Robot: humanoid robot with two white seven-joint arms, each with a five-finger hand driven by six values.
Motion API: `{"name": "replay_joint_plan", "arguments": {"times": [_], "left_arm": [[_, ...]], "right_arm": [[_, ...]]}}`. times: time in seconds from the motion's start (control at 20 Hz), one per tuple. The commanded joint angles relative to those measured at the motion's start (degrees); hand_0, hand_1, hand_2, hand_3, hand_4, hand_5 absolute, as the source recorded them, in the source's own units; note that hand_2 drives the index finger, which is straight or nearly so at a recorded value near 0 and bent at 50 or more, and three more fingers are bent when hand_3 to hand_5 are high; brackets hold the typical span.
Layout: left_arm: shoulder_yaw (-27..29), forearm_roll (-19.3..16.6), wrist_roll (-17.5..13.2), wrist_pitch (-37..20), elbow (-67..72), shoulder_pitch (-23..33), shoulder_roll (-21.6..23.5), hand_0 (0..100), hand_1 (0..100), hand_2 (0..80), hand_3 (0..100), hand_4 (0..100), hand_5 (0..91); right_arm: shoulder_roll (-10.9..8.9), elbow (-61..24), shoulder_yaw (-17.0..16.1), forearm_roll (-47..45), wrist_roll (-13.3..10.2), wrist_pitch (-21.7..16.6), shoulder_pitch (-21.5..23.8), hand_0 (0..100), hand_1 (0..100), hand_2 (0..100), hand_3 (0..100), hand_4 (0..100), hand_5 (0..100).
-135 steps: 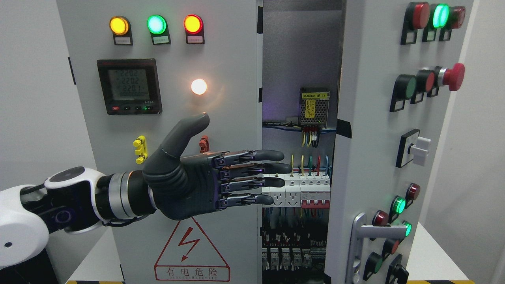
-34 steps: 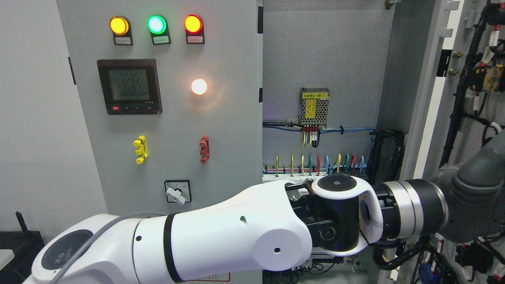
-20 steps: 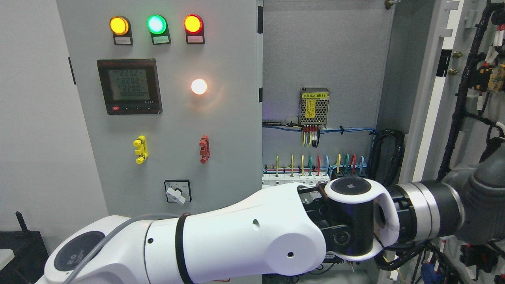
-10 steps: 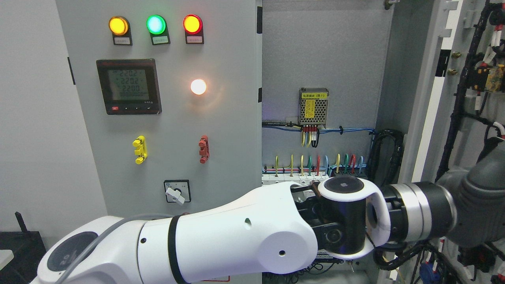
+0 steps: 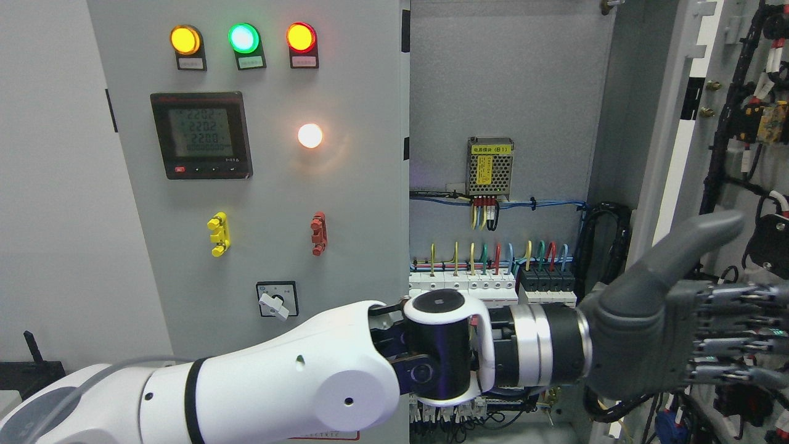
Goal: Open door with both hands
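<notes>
While the right-hand door [image 5: 733,123] is swung wide open at the picture's right edge, its wired inner face is seen just behind the fingers [image 5: 733,345] of the left hand [image 5: 672,333]. Whether that face is touched cannot be told. Inside the opened cabinet [image 5: 505,80], a yellow-labelled power supply [image 5: 490,166], coloured wires [image 5: 493,253] and a row of breakers [image 5: 487,287] are mounted. The fingers are held straight and slightly apart, the thumb raised, and nothing is grasped. The left door [image 5: 345,203] is shut.
</notes>
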Motion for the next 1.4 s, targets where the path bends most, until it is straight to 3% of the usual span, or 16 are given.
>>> {"name": "replay_joint_plan", "arguments": {"times": [0.0, 0.15, 0.65, 0.95, 1.35], "left_arm": [[2.33, -4.01, 0.00, 0.57, -11.50, 10.03, 19.39, 0, 0, 0.0, 0, 3, 0.0], [7.42, -7.61, -0.08, 4.16, -13.09, 19.25, 23.61, 0, 0, 0.0, 0, 3, 0.0], [17.44, -13.24, 0.01, 6.36, -18.01, 36.76, 33.20, 0, 0, 0.0, 0, 3, 0.0], [22.11, -23.08, 0.01, 6.46, -17.75, 52.47, 37.51, 0, 0, 0.0, 0, 3, 0.0], [29.04, -29.85, 0.01, 6.19, -17.57, 72.34, 42.26, 0, 0, 0.0, 0, 3, 0.0]], "right_arm": [[0.00, 0.00, 0.00, 0.06, 0.01, -0.02, 0.00, 11, 0, 0, 0, 0, 0], [0.00, 0.00, 0.00, 0.06, 0.01, -0.02, 0.00, 11, 0, 0, 0, 0, 0], [0.00, 0.00, 0.00, -0.02, 0.01, -0.02, 0.00, 11, 0, 0, 0, 0, 0], [0.00, 0.00, 0.00, -0.02, 0.01, -0.02, 0.00, 11, 0, 0, 0, 0, 0], [0.00, 0.00, 0.00, -0.02, 0.01, -0.02, 0.00, 11, 0, 0, 0, 0, 0]]}}
